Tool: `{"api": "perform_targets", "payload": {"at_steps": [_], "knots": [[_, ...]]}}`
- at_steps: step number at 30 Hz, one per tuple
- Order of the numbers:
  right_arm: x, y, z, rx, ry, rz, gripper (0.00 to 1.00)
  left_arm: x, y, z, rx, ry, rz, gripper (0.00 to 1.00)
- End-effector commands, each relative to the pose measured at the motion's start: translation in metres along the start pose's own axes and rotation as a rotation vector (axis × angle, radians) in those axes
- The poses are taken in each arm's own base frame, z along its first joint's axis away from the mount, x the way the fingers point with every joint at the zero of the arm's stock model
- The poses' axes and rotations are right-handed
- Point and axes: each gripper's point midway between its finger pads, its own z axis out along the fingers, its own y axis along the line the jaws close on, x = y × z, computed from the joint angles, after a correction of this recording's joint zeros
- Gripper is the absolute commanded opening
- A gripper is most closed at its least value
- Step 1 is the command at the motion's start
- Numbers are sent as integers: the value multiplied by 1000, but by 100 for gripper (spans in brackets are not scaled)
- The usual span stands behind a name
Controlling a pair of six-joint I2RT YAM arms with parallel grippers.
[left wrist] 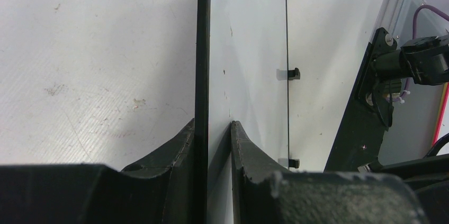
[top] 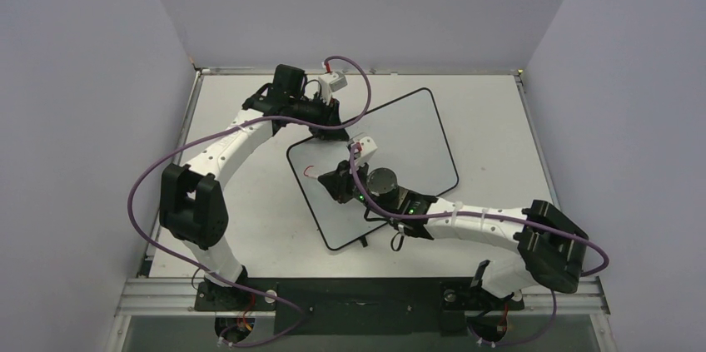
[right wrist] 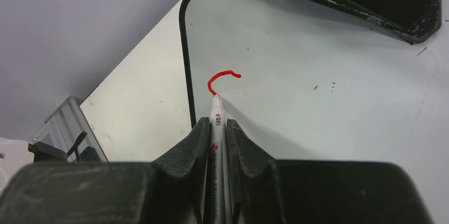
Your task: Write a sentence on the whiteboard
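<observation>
right gripper point(right wrist: 217, 128): clamped on marker point(right wrist: 216, 113), tip at red stroke point(right wrist: 219, 77). left gripper point(left wrist: 212, 126): pinched on whiteboard point(left wrist: 249, 49) edge; judged stiff, light, slippery.

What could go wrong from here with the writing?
The left fingers pinch the white rectangular whiteboard only at one spot on its thin black frame; pen pressure might pivot it.
The red marker stroke starts close to that frame, so a leftward stroke may run off.
The slim white marker pen sits between the right fingers and could tilt.
</observation>
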Motion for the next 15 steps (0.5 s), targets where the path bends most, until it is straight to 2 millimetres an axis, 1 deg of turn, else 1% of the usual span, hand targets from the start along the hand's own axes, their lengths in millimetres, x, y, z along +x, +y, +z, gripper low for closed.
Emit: {"api": "perform_targets", "payload": {"at_steps": [1, 11, 15], "knots": [[19, -32, -9, 128, 56, -49, 0, -4, 20, 1, -112, -8, 155, 0], [9, -44, -15, 179, 34, -49, 0, -4, 19, 1, -111, -6, 157, 0], [10, -48, -15, 191, 45, -56, 0, -4, 19, 1, -113, -5, 158, 0]]}}
